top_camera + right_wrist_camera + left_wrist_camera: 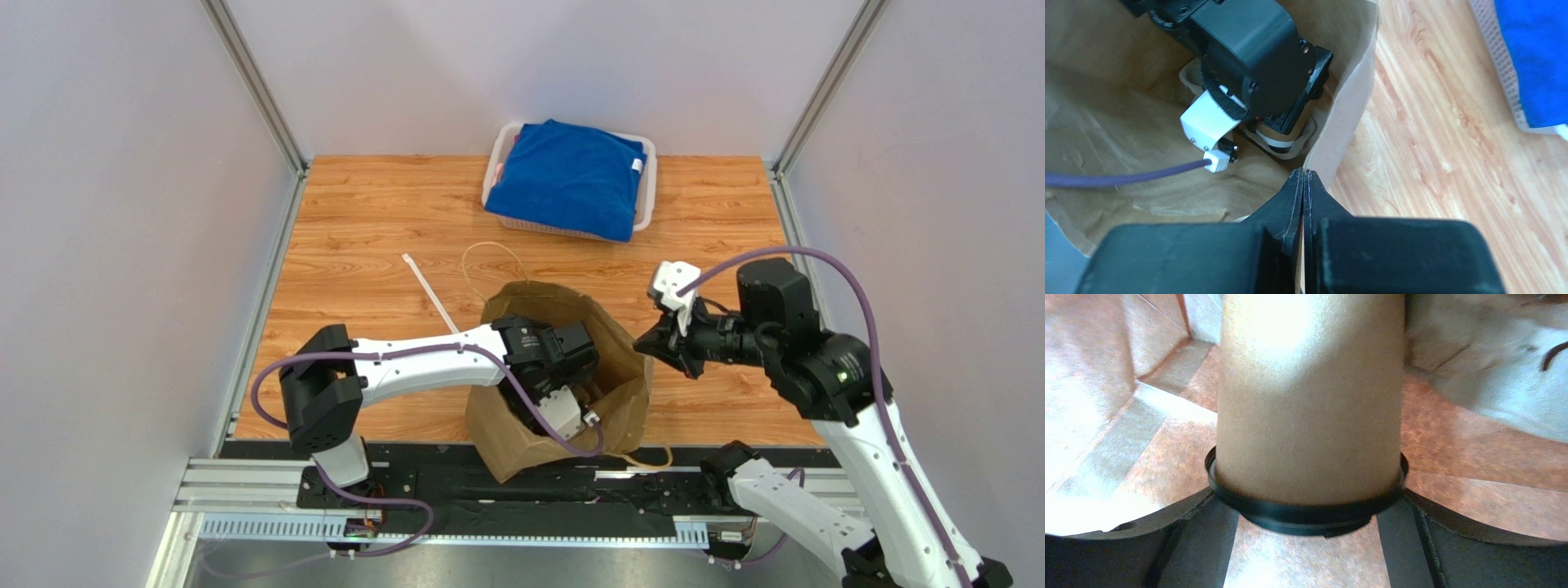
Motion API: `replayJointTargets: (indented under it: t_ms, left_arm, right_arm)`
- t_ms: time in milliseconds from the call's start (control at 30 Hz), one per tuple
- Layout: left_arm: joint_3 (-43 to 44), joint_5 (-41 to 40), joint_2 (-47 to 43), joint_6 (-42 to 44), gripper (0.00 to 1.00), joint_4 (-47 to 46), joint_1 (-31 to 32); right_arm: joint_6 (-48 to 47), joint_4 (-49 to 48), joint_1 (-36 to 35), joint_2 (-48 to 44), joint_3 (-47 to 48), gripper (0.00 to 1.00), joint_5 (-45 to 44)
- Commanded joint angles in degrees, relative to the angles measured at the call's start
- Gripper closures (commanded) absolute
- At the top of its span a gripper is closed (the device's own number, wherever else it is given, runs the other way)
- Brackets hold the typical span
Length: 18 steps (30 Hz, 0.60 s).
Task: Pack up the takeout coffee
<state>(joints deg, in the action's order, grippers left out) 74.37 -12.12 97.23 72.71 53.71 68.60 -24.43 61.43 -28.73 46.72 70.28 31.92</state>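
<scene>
The takeout coffee (1309,398), a kraft-brown cup with a black lid (1303,511), fills the left wrist view, lid end farthest from the camera. My left gripper (1307,491) reaches down into the brown paper bag (515,429). Its wide-set fingers (1198,539) close in on both sides of the lid. From the right wrist the cup (1281,131) shows under that gripper, low in the bag at a grey pulp carrier (1187,76). My right gripper (1303,174) is shut on the bag's right rim (1352,122), also seen from above (644,347).
A white basket (646,184) holding a folded blue cloth (570,178) stands at the back of the wooden table. A white strip (429,292) and a thin loop of cord (491,260) lie behind the bag. Grey walls close in both sides.
</scene>
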Motion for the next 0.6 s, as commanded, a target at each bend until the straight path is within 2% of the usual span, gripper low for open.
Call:
replayJointTargets:
  t_ms: [0,300,567]
  left_arm:
    - [-4.14,-7.12,-0.73,2.79,0.67,-10.64,0.13]
    - [-4.76,-9.68,-1.17,4.81,0.70,-15.04,0.13]
    - [-4.76,-10.56,-1.16,4.90,0.70,-18.91,0.13]
  right_arm:
    - [-2.20,-5.26,-0.27,-4.87,-4.88,1.00,-2.21]
    - [-6.33,-9.92,-0.36,-13.13,-9.98,1.00,-0.46]
    - [-10.46,-11.15,-0.36,-15.08,-11.83,1.00,1.03]
